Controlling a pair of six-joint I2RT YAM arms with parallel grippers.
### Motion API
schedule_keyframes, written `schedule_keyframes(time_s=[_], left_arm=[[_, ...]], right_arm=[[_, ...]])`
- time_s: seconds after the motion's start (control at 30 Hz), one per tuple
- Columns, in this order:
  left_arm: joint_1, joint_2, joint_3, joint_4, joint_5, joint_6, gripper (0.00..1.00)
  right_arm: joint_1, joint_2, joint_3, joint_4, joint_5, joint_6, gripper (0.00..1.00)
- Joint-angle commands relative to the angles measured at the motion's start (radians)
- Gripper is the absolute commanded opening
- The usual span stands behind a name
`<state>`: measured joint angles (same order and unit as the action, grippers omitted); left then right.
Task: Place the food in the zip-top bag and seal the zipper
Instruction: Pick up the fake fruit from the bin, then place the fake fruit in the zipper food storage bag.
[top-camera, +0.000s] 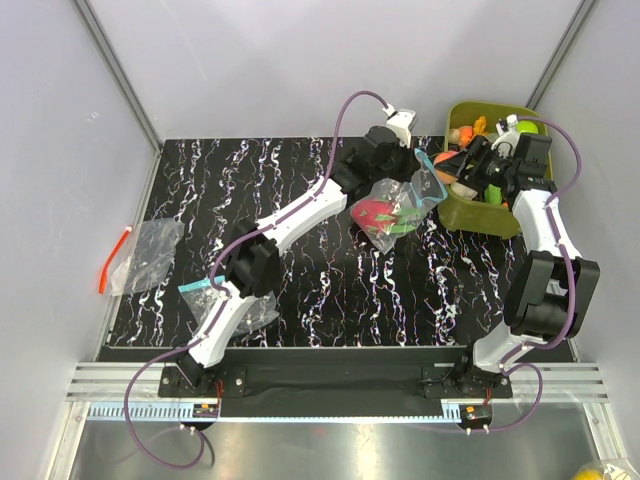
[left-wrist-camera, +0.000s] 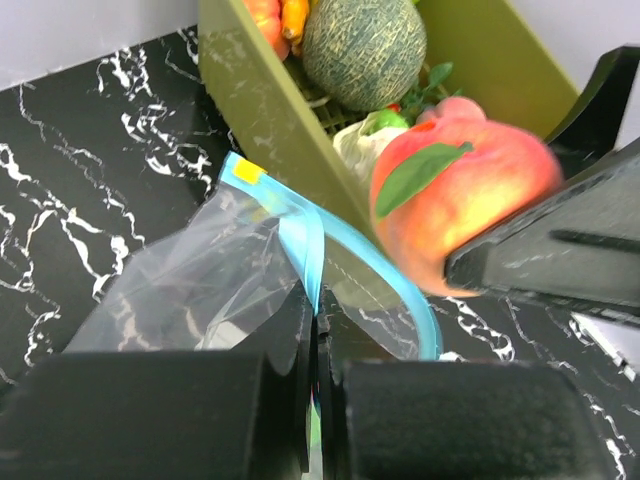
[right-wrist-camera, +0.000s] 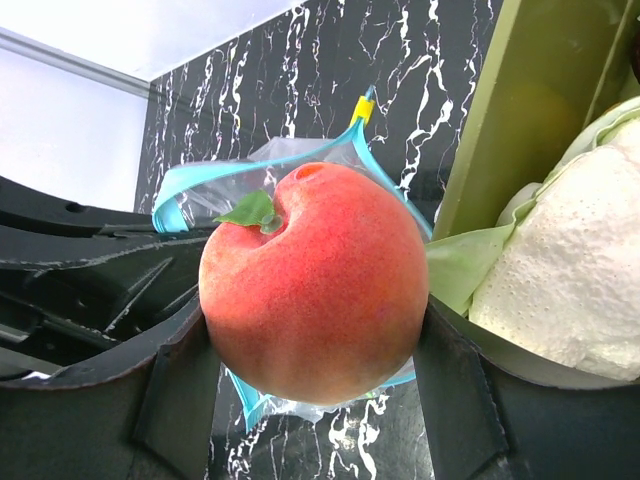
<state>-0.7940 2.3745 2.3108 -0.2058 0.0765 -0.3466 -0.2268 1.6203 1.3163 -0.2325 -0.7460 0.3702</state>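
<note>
Pinching the zip-top bag (top-camera: 392, 212) by its zipper (left-wrist-camera: 300, 240) strip with the left gripper (left-wrist-camera: 315, 400) clamped tight, just beside the olive-green tub (left-wrist-camera: 265, 110). Clasping a peach (right-wrist-camera: 315, 285) in the right gripper (right-wrist-camera: 314, 332), just outside the tub's wall, over the bag's open mouth.

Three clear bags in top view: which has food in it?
The zip-top bag in the left claw, beside the olive tub: red and green pieces inside. The orange-strip bag far left and the bag under the left arm show no food.
</note>
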Motion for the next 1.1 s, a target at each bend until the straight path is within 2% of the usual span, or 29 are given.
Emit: schedule_keyframes(time_s=[0.0, 0.4, 0.43, 0.53, 0.67, 0.77, 0.93, 1.07], left_arm=[[0.001, -0.043, 0.024, 0.118, 0.032, -0.025, 0.00], [-0.013, -0.123, -0.028, 0.140, 0.054, -0.048, 0.00], [-0.013, -0.123, -0.025, 0.140, 0.055, -0.051, 0.00], [-0.016, -0.127, -0.027, 0.140, 0.062, -0.052, 0.00], [-0.016, -0.135, -0.033, 0.137, 0.062, -0.054, 0.00], [-0.016, -0.139, -0.033, 0.131, 0.066, -0.052, 0.00], [-0.016, -0.153, -0.034, 0.115, 0.060, -0.046, 0.00], [-0.017, -0.158, -0.034, 0.094, 0.039, -0.043, 0.00]], right_arm=[[0.018, -0.046, 0.006, 0.015, -0.038, -0.030, 0.32], [0.044, -0.031, 0.040, -0.027, -0.021, -0.059, 0.38], [0.046, -0.031, 0.043, -0.030, -0.018, -0.063, 0.44], [0.052, -0.025, 0.049, -0.040, -0.006, -0.071, 0.69], [0.055, -0.023, 0.049, -0.044, 0.004, -0.073, 0.86], [0.057, -0.026, 0.049, -0.044, 0.005, -0.074, 0.92], [0.057, -0.027, 0.055, -0.045, 0.008, -0.071, 0.96], [0.057, -0.037, 0.057, -0.050, 0.023, -0.066, 0.92]])
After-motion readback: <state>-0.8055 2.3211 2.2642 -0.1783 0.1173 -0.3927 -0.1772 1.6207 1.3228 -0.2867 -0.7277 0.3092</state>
